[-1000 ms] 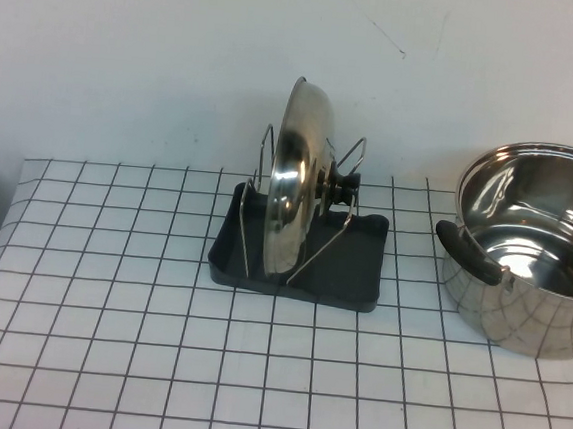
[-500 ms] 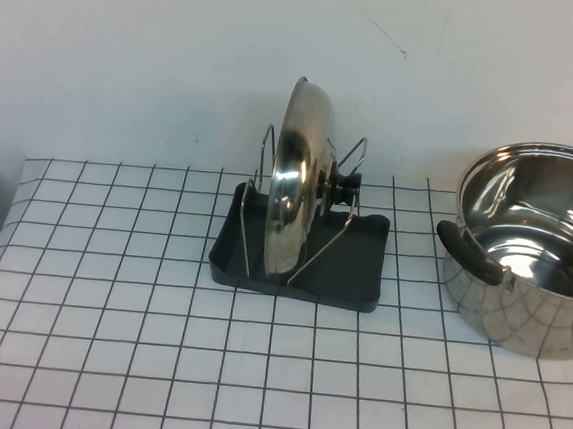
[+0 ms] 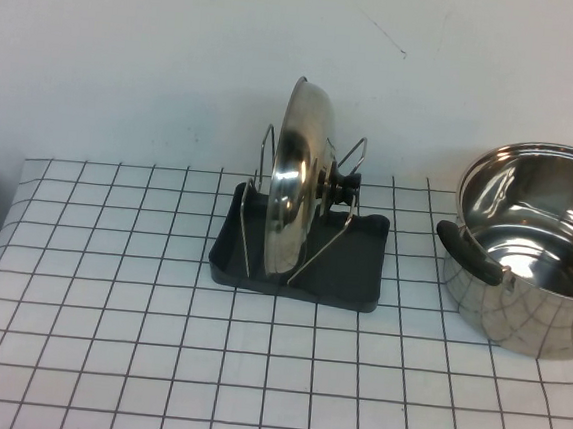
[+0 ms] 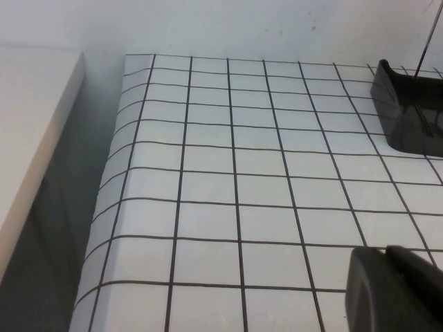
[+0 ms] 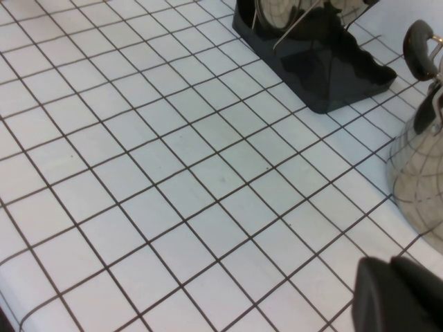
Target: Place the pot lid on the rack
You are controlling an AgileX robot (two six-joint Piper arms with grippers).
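Observation:
The shiny pot lid (image 3: pixel 294 180) stands on edge in the dark grey rack (image 3: pixel 347 270) at the table's middle back, held between the wire loops, its black knob (image 3: pixel 341 189) facing right. The rack also shows in the right wrist view (image 5: pixel 325 66) and its corner in the left wrist view (image 4: pixel 408 111). My left gripper (image 4: pixel 387 252) is shut and empty, above the table's left part, apart from the rack. My right gripper (image 5: pixel 394 266) is shut and empty, above the table near the pot. Neither gripper shows in the high view.
A deep steel pot (image 3: pixel 535 246) with black handles stands at the right edge, also in the right wrist view (image 5: pixel 422 152). The table (image 3: pixel 153 363) carries a white grid cloth. A white ledge (image 4: pixel 28 138) lies beyond the table's left edge.

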